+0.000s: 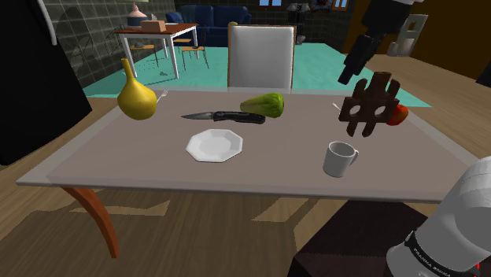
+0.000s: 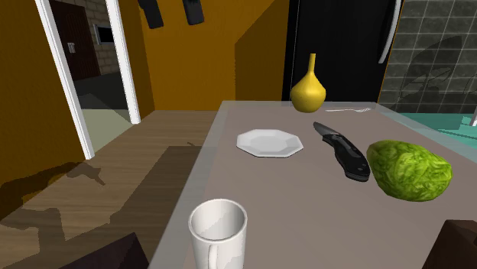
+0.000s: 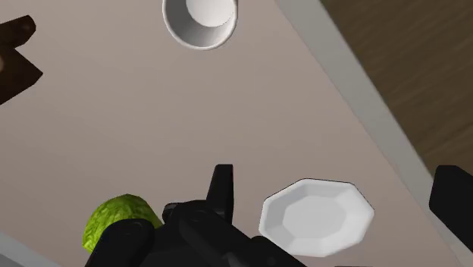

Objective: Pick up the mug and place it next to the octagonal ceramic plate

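1. Closest thing in the second exterior view is the mug (image 2: 218, 229), bottom middle of the frame. It's white, upright, mouth up and empty. It sits near the table (image 2: 306, 199) edge on the frame's left side.
2. Handling guess: it looks stiff, light and glazed, so probably a bit slick and chippable if it gets knocked. I'd pinch the wall at the rim, one finger inside and one outside, on a side away from the handle, which points frame-right in the shoulder view.
3. That nearby edge is the risk, since a sideways nudge could send the mug off. A brown wooden rack (image 1: 370, 106) stands just behind it in the shoulder view, so I'd come straight down.
4. Further out, mid-frame, is the plate (image 2: 269, 142), lying flat and well apart from the mug. There's bare tabletop between them, so the near side looks like the easy landing spot.
5. Right of the plate are a knife (image 2: 342, 150) and a green lettuce-looking lump (image 2: 409, 170). That side is more crowded.
6. A yellow gourd (image 2: 308, 90) sits at the far end, top centre.
7. The gripper (image 2: 174, 21) hangs high at the top left, jaws wide apart with nothing between them.
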You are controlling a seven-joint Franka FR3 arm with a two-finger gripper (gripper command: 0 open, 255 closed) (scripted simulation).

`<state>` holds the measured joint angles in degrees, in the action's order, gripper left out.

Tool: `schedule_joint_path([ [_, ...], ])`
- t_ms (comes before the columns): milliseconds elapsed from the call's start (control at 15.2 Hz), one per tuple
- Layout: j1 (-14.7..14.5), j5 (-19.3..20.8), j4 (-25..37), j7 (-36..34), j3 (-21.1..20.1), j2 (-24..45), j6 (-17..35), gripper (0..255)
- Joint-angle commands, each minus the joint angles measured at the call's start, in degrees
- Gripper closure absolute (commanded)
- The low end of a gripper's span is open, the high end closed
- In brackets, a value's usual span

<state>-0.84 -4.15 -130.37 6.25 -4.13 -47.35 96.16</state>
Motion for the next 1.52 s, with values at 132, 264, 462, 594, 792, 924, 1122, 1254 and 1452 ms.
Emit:
schedule_joint_path([
  [132,-0.3,0.5,-4.1,1.5,0.4,-0.9,2.3,0],
  [264,-0.5,1.0,-8.0,3.0,0.8,-1.6,4.6,0],
  [462,-0.7,2.0,-13.7,5.2,1.5,-2.3,8.1,0],
  [594,-0.8,2.7,-17.3,6.7,2.0,-2.6,10.5,0],
  [792,-0.7,3.9,-22.4,9.0,2.8,-2.5,14.4,0],
  [924,-0.6,4.7,-25.7,10.5,3.4,-2.1,17.2,0],
  [1122,-0.1,6.3,-30.2,12.7,4.3,-0.9,21.7,0],
  [1254,0.3,7.4,-33.1,14.2,5.0,0.5,25.0,0],
  [1452,0.7,8.1,-34.9,14.9,5.4,1.8,27.9,0],
])
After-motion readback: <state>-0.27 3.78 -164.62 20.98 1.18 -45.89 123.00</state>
